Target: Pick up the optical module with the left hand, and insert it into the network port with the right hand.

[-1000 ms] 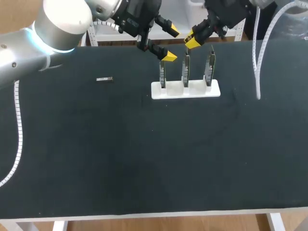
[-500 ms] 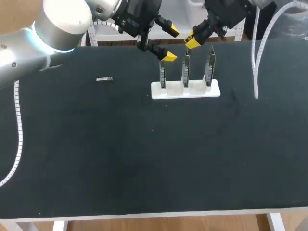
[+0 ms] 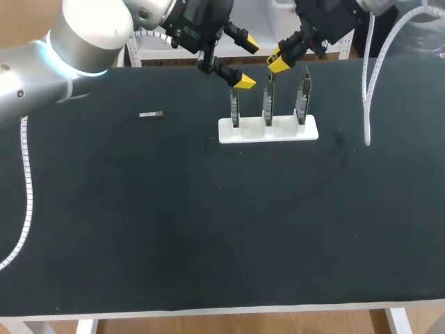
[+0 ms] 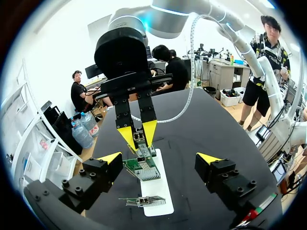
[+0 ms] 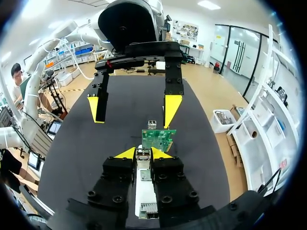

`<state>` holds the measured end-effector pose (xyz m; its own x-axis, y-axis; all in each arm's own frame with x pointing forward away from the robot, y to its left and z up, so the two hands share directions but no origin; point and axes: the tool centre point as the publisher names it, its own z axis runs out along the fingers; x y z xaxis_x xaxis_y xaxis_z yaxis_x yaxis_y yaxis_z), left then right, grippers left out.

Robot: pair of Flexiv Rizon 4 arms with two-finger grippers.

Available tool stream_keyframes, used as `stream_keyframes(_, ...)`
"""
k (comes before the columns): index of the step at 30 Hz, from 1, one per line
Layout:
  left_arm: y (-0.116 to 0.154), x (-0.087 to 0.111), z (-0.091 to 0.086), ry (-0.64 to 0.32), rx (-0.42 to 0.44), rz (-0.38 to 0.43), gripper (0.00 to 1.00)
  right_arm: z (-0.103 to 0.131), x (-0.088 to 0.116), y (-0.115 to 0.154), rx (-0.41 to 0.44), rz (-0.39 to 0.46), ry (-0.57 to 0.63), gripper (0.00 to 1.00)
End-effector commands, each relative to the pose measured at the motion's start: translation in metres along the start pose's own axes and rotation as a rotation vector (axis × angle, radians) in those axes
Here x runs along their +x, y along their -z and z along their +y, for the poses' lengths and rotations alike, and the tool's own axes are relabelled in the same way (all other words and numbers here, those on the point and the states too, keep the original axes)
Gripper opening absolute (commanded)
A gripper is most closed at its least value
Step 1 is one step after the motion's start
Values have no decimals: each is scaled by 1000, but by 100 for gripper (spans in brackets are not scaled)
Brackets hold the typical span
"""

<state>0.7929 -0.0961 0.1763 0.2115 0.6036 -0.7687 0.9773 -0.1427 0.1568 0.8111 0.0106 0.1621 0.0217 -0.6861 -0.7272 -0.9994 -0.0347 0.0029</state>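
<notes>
**While the optical module (image 3: 151,115) lies leftward, our left gripper (image 3: 246,65) sits nearer**

It lies flat on the table (image 3: 208,229), long axis crosswise, well left of that gripper, which gapes empty over the white rack (image 3: 268,130). Our right gripper (image 3: 277,61) pinches a small metal piece (image 5: 143,153) there.

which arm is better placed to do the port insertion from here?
Right. The right end effector sits at the top of the middle board, fingers closed on a small metal piece, likely the module. The left end effector hangs open and empty beside the left board.
</notes>
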Motion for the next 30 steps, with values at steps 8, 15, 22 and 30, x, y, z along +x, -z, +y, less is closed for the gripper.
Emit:
stream_keyframes(8,0,0,0,-1,0,3,100,-5,-3,-1,-10,-9,11,0)
stream_keyframes(15,0,0,0,-1,0,3,100,-10,-6,-2,-8,-9,15,0)
stream_keyframes(22,0,0,0,-1,0,3,100,-16,-6,-6,-16,-10,15,0)
stream_keyframes(30,0,0,0,-1,0,3,100,-16,-1,-5,-18,-10,3,0)
